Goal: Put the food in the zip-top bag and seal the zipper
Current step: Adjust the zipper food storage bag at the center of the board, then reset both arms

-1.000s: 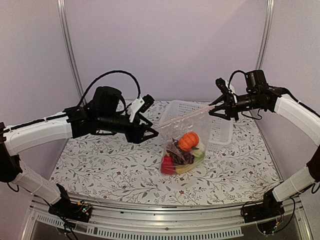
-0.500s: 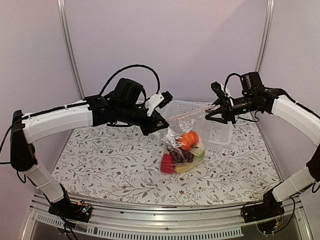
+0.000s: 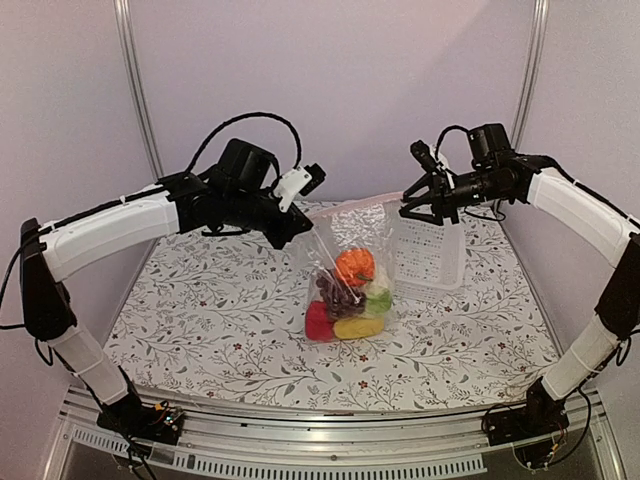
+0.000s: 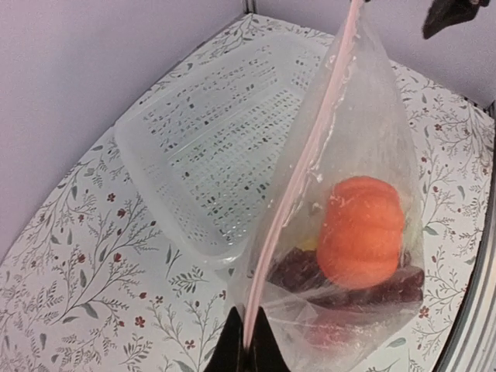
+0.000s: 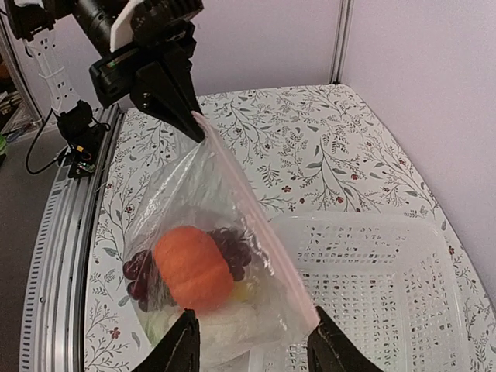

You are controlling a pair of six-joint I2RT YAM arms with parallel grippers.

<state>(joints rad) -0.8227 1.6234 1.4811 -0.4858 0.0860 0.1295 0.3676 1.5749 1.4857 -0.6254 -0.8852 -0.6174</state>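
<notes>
Film of the clear crinkly plastic zip-top bag (image 3: 335,240), weighted by small toy food (image 3: 348,298), looks limp and slippery, so its stiffer pinkish zipper strip (image 4: 297,186) suits gripping: left claw (image 4: 248,349) pinches it, right claw (image 5: 253,318) stands spread.

No text, label, brand, number or sign can be read in any of the three views.

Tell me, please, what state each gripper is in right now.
Left gripper: shut on the zipper.
Right gripper: open, zipper end beside one finger.
</notes>
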